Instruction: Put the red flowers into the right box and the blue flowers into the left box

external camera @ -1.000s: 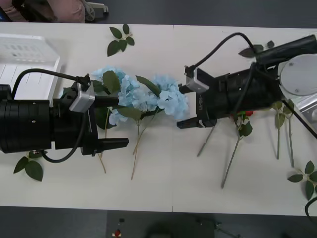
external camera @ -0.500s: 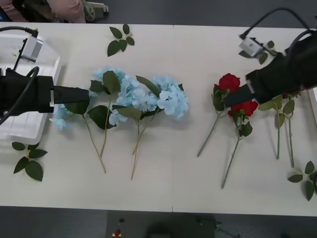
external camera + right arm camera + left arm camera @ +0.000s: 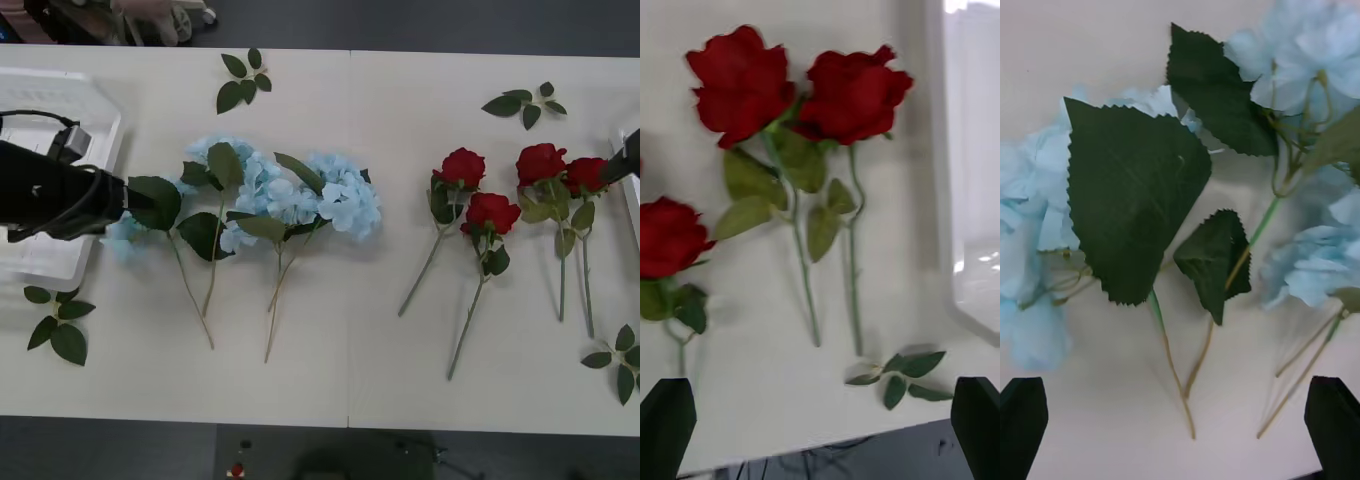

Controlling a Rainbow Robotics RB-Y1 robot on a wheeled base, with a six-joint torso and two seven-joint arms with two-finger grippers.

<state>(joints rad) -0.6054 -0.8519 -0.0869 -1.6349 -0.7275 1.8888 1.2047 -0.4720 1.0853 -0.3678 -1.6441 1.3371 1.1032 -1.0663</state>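
While four red flowers (image 3: pixel 490 212) lie in a loose row on the white table (image 3: pixel 350 380), right of the blue flowers (image 3: pixel 290 195), the blue ones form one overlapping clump in which three or four fluffy heads can be made out, though an exact count cannot be told. Two roses sit just right of the clump, their stems slanting down toward the table's near edge; the other two lie farther right, blooms touching, close to the thin white rim of the right box (image 3: pixel 632 190) at the table's right edge. Left of the clump, the left box (image 3: pixel 70 150) rests by the table's left edge. Four loose leaf sprigs (image 3: pixel 240 80) lie scattered around the flowers, one close to the rightmost rose's stem. Bare tabletop runs between the clump and the roses, and along the near edge below the stems. Over the left box's near corner, the left gripper (image 3: pixel 1180 420) reaches to the leftmost blue head, fingers spread wide and holding nothing. By the right box's rim, just beside the rightmost rose, the right gripper (image 3: pixel 824 424) hangs with fingers likewise apart and empty. Half a second ago the right arm covered the two rightmost roses; it has since drawn back toward the right box, uncovering them, and the left arm has pulled slightly leftward.
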